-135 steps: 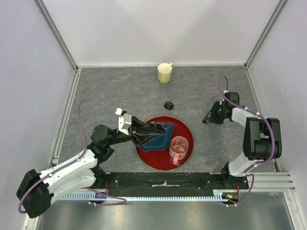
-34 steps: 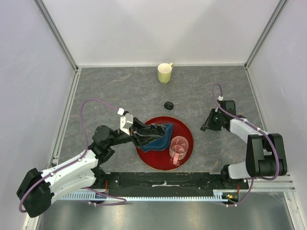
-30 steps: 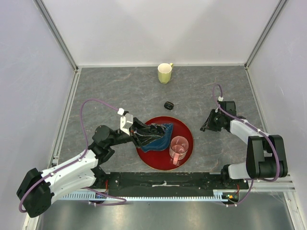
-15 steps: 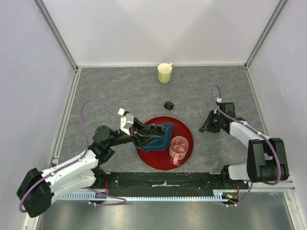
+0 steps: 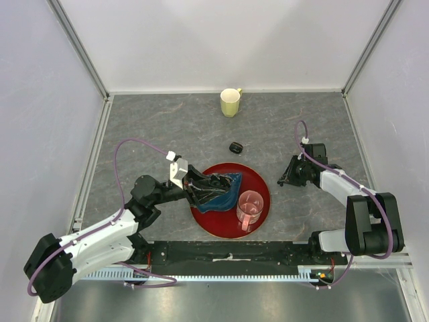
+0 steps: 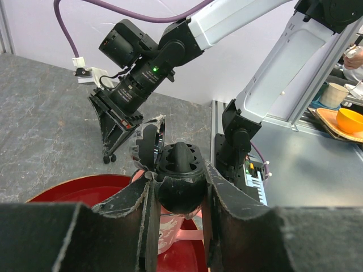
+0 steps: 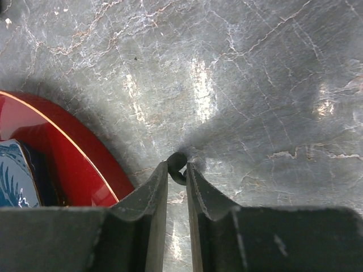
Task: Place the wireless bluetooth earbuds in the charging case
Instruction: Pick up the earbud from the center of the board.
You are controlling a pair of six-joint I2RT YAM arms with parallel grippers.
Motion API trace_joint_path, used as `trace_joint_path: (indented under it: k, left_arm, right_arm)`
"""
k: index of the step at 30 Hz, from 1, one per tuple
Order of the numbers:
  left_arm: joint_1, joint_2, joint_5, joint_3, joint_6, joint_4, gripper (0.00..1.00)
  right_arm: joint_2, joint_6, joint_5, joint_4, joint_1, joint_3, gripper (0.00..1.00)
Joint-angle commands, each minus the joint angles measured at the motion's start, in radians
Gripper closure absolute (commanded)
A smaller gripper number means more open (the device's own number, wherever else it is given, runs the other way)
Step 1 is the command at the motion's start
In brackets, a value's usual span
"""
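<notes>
Earbud (image 7: 175, 160): tiny, probably light and slick; pinched by right gripper (image 7: 177, 169) on desk (image 7: 255, 85) just right of red plate (image 7: 74, 158). Open charging case (image 6: 180, 178) clamped in left gripper (image 6: 178, 190) over plate. Hold across bean body, gently.

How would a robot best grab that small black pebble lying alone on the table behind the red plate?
Probably from straight above, pinching the black pebble across its narrower width: it lies flat and oval, with nothing crowding it.

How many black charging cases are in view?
2. One open black pebble-shaped charging case sits in the left gripper's jaws above the round red plate; one closed black case lies on the grey table beyond it. Others may be hidden.
</notes>
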Motion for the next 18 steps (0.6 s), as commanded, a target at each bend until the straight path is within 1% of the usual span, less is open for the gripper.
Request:
trace_joint_path:
  k: [1,4,10,14,18]
  left_arm:
    - [-0.002,-0.003,-0.02,0.001,-0.02,0.027,0.97]
    - [-0.002,-0.001,-0.022,0.001,-0.02,0.025,0.97]
    - [-0.003,0.005,-0.023,0.003,-0.02,0.024,0.97]
    - [-0.002,0.005,-0.025,0.001,-0.023,0.025,0.97]
    - [-0.002,0.005,-0.025,0.001,-0.025,0.024,0.97]
  right_arm:
    - [0.007,0.009,0.019,-0.023,0.005,-0.003,0.74]
    - [0.007,0.009,0.013,-0.023,0.005,-0.002,0.71]
    - [-0.007,0.004,0.011,-0.026,0.005,0.005,0.69]
    - [0.0,0.003,0.025,-0.029,0.003,0.015,0.72]
    - [0.017,0.006,0.051,-0.04,0.003,0.037,0.72]
